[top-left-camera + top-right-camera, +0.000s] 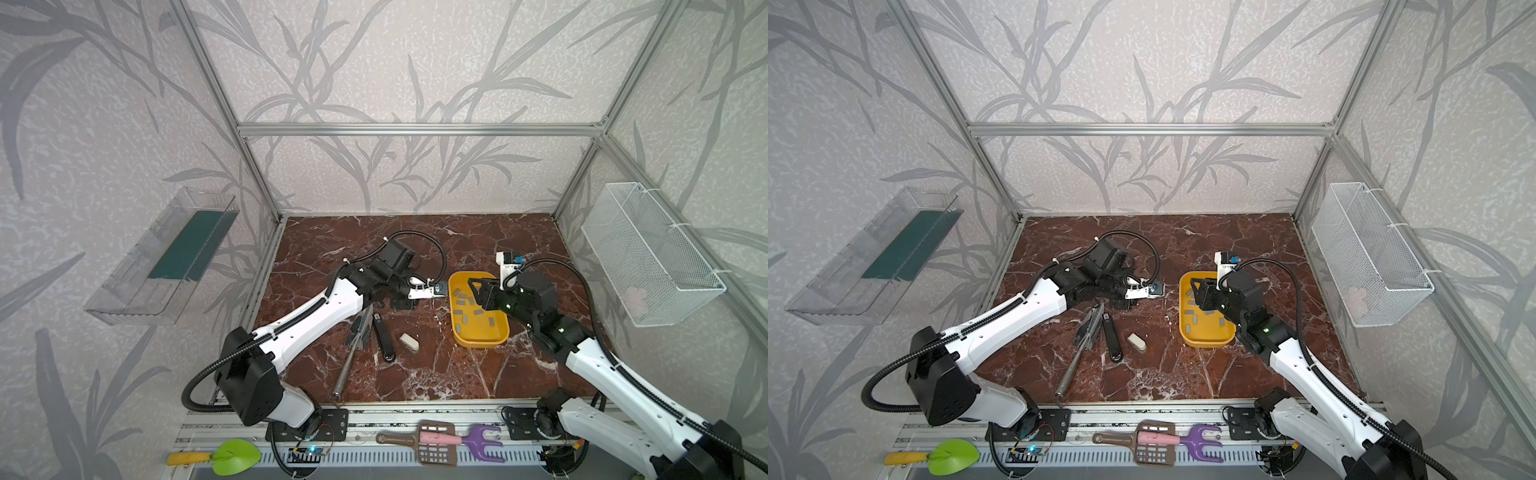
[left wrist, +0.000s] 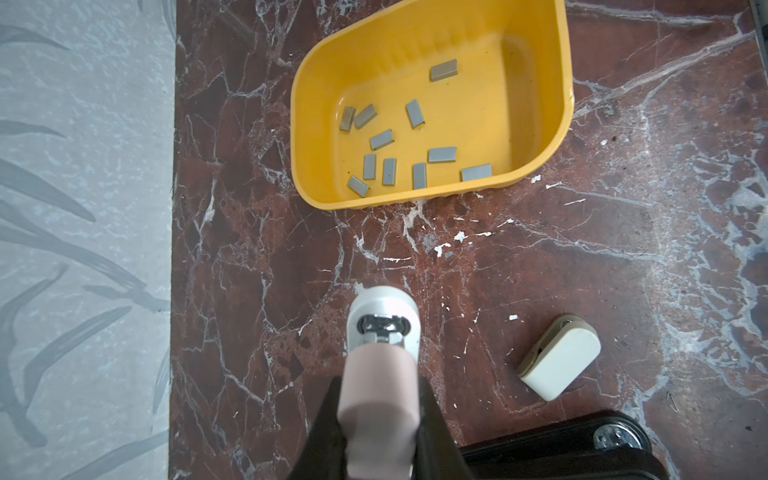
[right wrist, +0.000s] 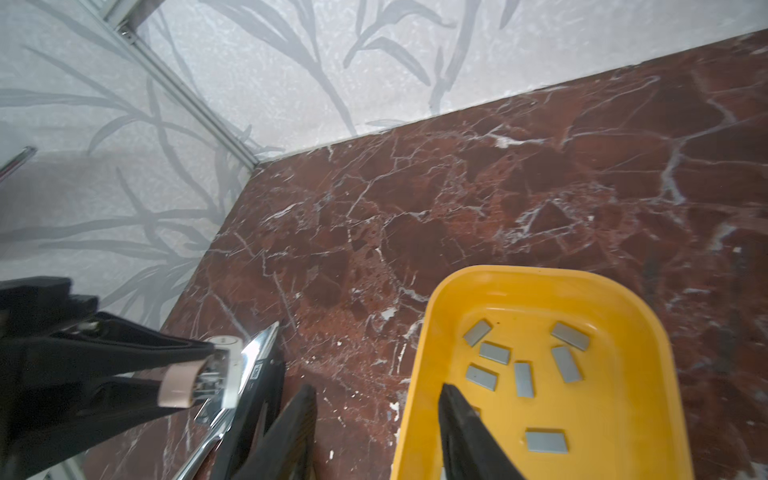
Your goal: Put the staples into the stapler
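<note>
The stapler, white with a pink band, is clenched in the left gripper over the marble surface. The staples are scattered loose in the yellow tray nearby. The right gripper is spread apart, with one finger seen inside the tray and its partner outside the rim. Nothing is grasped.

In the left wrist view you had eleven staples in one yellow tray, one pink-and-white stapler and one small beige piece; in both top views you also had one wire basket, one clear bin and one purple fork.
</note>
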Robot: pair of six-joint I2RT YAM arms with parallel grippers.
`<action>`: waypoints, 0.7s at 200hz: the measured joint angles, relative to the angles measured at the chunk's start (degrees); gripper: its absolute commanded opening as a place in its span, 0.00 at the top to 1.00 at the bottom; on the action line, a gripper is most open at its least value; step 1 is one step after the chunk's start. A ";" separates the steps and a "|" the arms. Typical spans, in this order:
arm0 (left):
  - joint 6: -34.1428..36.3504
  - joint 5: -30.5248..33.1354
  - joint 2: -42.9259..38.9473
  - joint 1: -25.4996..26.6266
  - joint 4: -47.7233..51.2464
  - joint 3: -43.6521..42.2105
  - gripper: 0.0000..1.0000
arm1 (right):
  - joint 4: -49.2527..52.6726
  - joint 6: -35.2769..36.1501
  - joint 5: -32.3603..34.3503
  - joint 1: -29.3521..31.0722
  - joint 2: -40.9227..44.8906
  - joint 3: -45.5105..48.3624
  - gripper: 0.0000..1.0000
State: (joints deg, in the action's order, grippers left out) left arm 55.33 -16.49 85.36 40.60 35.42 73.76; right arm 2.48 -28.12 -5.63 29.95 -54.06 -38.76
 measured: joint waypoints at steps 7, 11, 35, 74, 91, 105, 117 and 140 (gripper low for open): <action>-0.13 -0.59 0.26 -0.02 0.02 0.02 1.00 | -0.81 0.68 -1.18 1.51 -0.66 -0.13 0.51; -0.37 -0.92 0.37 -0.04 0.09 0.02 1.00 | -1.16 0.96 -1.77 2.21 -1.01 -0.22 0.51; -0.94 -3.41 0.44 -0.11 0.15 0.02 1.00 | -4.11 2.12 -5.64 5.16 -3.26 -0.66 0.54; -0.90 -7.32 -0.33 -0.15 -0.33 -0.04 1.00 | -8.50 2.01 -10.19 6.16 -7.43 -0.68 0.55; -0.90 -8.31 -1.18 -0.15 -0.55 -0.07 1.00 | -9.27 1.88 -11.43 6.97 -9.84 -0.87 0.55; -0.90 -8.15 -1.73 -0.26 -0.13 -0.28 1.00 | -9.97 1.70 -12.07 7.37 -11.32 -0.96 0.56; -0.92 -8.07 -1.81 -0.61 -0.04 -0.55 1.00 | -10.19 1.55 -12.41 7.45 -12.37 -1.36 0.57; -0.92 -7.39 -1.81 -0.74 -0.07 -0.98 1.00 | -10.73 1.11 -12.59 7.50 -13.73 -1.70 0.60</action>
State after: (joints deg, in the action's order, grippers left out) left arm 54.41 -23.88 83.55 39.86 35.35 72.77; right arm -8.25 -27.00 -18.22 37.45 -67.79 -40.47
